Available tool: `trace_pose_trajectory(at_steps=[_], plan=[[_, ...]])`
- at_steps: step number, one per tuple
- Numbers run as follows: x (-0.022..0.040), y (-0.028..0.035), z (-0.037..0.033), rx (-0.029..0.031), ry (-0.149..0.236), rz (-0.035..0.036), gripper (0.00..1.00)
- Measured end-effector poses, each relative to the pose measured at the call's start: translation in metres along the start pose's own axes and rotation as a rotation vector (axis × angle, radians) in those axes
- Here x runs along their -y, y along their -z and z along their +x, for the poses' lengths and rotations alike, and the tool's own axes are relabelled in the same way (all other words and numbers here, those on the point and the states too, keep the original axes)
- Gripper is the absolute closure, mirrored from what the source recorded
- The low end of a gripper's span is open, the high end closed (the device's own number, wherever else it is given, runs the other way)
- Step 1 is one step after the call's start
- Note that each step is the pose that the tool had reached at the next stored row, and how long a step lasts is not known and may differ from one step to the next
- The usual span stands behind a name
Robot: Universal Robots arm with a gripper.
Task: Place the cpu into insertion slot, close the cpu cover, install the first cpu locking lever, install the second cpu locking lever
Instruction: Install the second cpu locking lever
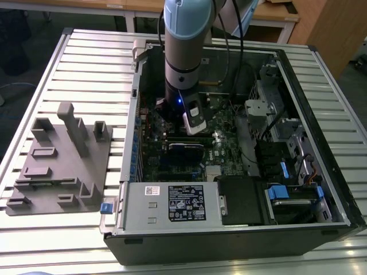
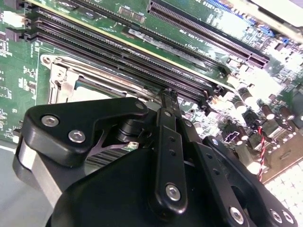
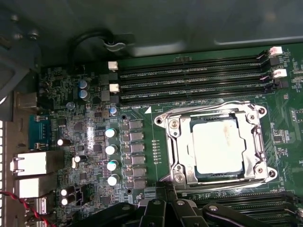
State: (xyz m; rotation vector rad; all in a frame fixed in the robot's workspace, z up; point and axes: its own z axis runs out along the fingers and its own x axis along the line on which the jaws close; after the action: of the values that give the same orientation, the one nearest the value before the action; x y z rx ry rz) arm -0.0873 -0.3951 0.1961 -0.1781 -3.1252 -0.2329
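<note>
The cpu [image 3: 217, 145], a dull silvery square, lies flat in the insertion slot [image 3: 191, 166] on the green board. The cpu cover [image 3: 182, 144], a silvery frame, lies down over the chip's edges. Thin wire locking levers [image 3: 259, 142] run along the frame's sides. The same socket frame [image 2: 64, 78] shows in the second wrist view just beyond my gripper. My gripper [image 3: 164, 190] [image 2: 169, 97] hovers beside the socket's edge, fingers together and holding nothing. In the exterior view my arm [image 1: 182, 69] reaches down into the open computer case over the board.
Long black memory slots [image 3: 189, 75] run along one side of the socket, more [image 3: 246, 198] along the other. Capacitors [image 3: 111, 156] and ports stand nearby. The case walls [image 1: 129, 143], power supply [image 1: 172, 203] and drive cage [image 1: 275, 149] hem the board in. A grey fixture [image 1: 57, 160] lies on the table.
</note>
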Motion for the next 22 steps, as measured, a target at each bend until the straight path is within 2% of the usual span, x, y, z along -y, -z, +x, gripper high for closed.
trace_pose_trajectory(at_steps=[6,11,22], plan=[[0.0005,-0.0012,0.0018,0.0092,0.001,-0.0007,0.89],[0.0006,-0.0018,0.0029,0.0141,0.002,-0.0015,0.89],[0.0004,0.0001,0.0031,0.0148,0.002,-0.0018,0.89]])
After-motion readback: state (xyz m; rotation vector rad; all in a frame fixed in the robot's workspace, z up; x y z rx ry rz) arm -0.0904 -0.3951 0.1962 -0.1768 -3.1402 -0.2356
